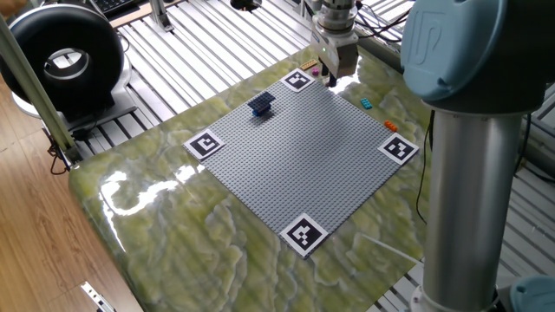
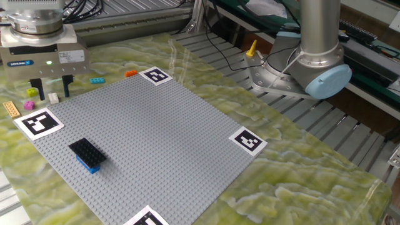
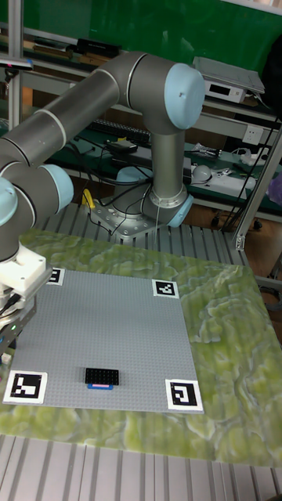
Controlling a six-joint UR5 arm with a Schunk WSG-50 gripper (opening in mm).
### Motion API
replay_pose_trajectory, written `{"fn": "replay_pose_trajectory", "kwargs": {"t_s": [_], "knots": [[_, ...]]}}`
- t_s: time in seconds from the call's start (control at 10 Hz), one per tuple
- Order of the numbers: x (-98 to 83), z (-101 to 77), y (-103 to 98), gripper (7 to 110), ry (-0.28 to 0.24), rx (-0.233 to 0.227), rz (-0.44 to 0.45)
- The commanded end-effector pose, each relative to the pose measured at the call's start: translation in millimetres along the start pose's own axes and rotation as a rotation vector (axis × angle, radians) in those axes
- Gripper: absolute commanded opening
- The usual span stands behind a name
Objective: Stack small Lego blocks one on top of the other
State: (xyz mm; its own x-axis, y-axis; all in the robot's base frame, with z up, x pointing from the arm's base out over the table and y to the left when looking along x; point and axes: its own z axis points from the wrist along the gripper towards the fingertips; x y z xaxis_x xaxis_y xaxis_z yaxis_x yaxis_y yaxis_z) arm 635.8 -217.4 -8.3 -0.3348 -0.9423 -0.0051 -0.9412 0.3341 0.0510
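Upper left of the other fixed view: gripper, fingers apart, empty, over white brick | magenta brick just beside | advice: descend straight, straddle white brick only, close squarely.

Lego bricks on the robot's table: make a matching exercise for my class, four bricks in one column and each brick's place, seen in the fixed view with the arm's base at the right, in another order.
Bricks
1. black brick
2. orange brick
3. cyan brick
4. tan brick

Places
A. off the baseplate, at the far left edge of the picture
B. on the grey baseplate, on top of a lighter blue brick
C. off the baseplate, just left of the top corner marker
D. off the baseplate, just right of the gripper

Pairs: 1-B, 2-C, 3-D, 4-A
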Motion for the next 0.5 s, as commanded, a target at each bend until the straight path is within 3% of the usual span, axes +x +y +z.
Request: {"fn": "replay_pose_trajectory", "kwargs": {"t_s": [0.0,0.4], "knots": [[-2.3,-0.2,-1.6,22,-0.015,0.007,0.018],[-6.0,2.6,-3.4,22,-0.016,0.014,0.021]]}}
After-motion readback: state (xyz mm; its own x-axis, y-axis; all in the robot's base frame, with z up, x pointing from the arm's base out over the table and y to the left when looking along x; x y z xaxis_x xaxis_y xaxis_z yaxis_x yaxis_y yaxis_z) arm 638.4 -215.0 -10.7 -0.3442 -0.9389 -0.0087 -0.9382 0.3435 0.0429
